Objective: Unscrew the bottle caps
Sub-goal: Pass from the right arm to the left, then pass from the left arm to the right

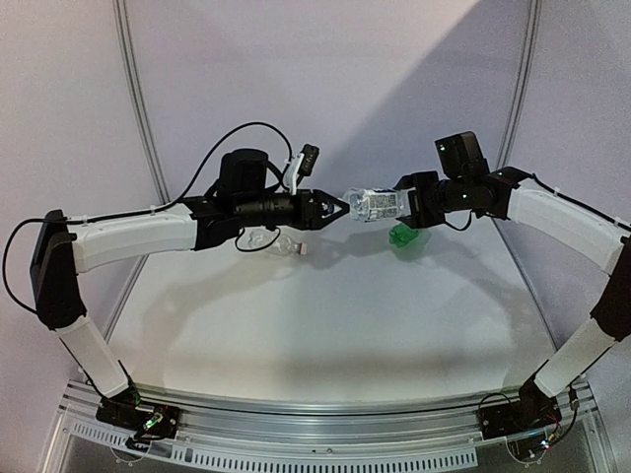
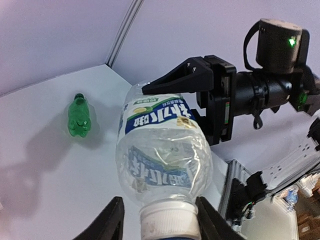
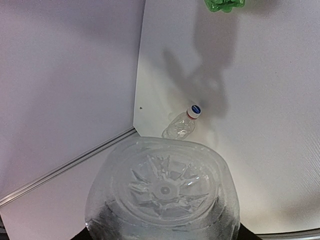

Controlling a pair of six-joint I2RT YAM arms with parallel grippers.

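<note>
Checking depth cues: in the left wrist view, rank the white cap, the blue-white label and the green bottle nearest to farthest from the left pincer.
1. White cap, between the left pincer's fingers, bottom centre.
2. Blue-white label, centre, on the labelled bottle.
3. Green bottle, on the table, left.

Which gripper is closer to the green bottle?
Right. The right gripper, holding the labelled bottle, is close by the green bottle; the left gripper sits farther off, at the cap.
</note>
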